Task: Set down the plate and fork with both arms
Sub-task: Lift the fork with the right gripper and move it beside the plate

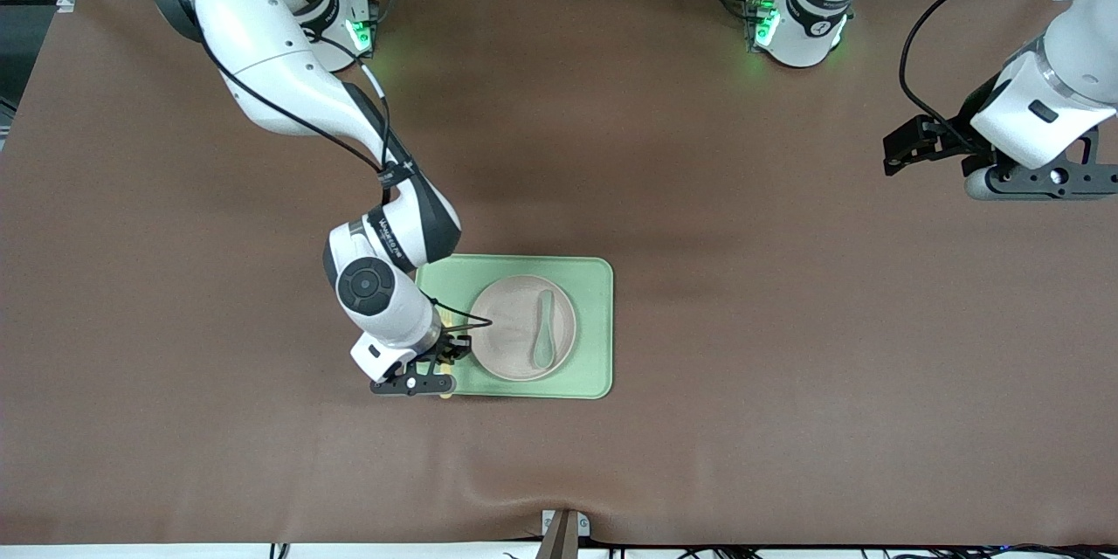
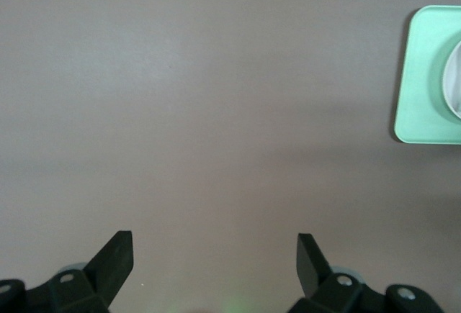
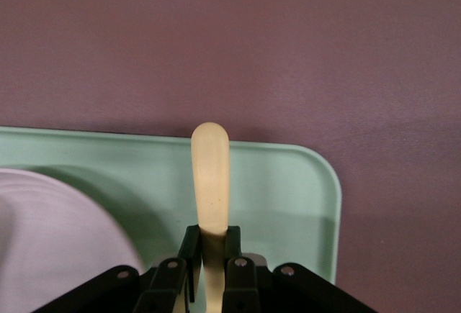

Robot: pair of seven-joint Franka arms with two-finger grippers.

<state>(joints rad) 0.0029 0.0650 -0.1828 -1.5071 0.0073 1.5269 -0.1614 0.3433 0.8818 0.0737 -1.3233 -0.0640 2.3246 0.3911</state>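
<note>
Fork (image 3: 209, 183) pinched in right gripper (image 3: 210, 270) over tray (image 1: 594, 279) beside spoon-bearing plate (image 1: 507, 314); left gripper (image 2: 215, 255) spread, waiting.

Right gripper (image 3: 211, 273) is pinching the fork (image 3: 210, 183), its rounded handle end sticking out over the green tray (image 3: 288, 191); plate (image 3: 57, 248) edge is sitting beside.

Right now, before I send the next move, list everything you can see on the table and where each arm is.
Tray: one, pale green, mid-table, toward the front camera.
Plate: one, off-white, on the tray.
Spoon: one, grey-green, lying in the plate.
Fork: one, pale yellow, held over the tray's rim at the right arm's end.
Table: one, brown cover.
Right gripper: one, black, shut on the fork, beside the plate.
Left gripper: one, black, open, waiting over bare table at the left arm's end.
</note>
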